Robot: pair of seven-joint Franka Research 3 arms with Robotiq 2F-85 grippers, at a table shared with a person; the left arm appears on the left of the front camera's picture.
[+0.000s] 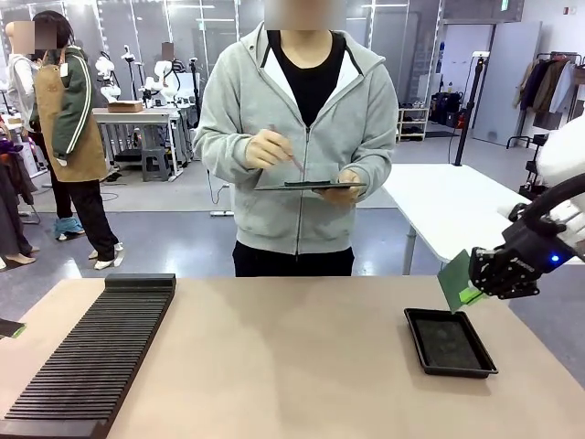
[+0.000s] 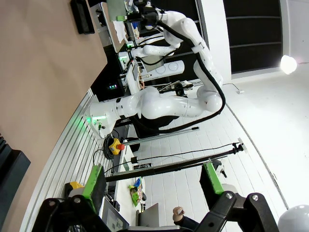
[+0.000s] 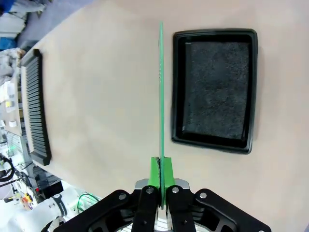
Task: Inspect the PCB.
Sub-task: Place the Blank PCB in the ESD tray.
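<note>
The PCB point(image 1: 453, 280) is a thin green board held tilted in the air above the black tray point(image 1: 450, 364). My right gripper point(image 1: 472, 294) is shut on its lower edge. In the right wrist view the PCB point(image 3: 161, 87) shows edge-on, rising from my right gripper point(image 3: 161, 172), whose green pads clamp it, just left of the tray point(image 3: 176, 87). In the left wrist view my left gripper point(image 2: 152, 180) is open with nothing between its green-padded fingers point(image 2: 94, 181), pointing away from the table.
A person stands across the table holding a dark tablet point(image 1: 309, 186) in one hand and a stylus in the other. A long black slotted rack point(image 1: 91, 358) lies along the table's left side. Bare tabletop point(image 1: 292, 366) lies between rack and tray.
</note>
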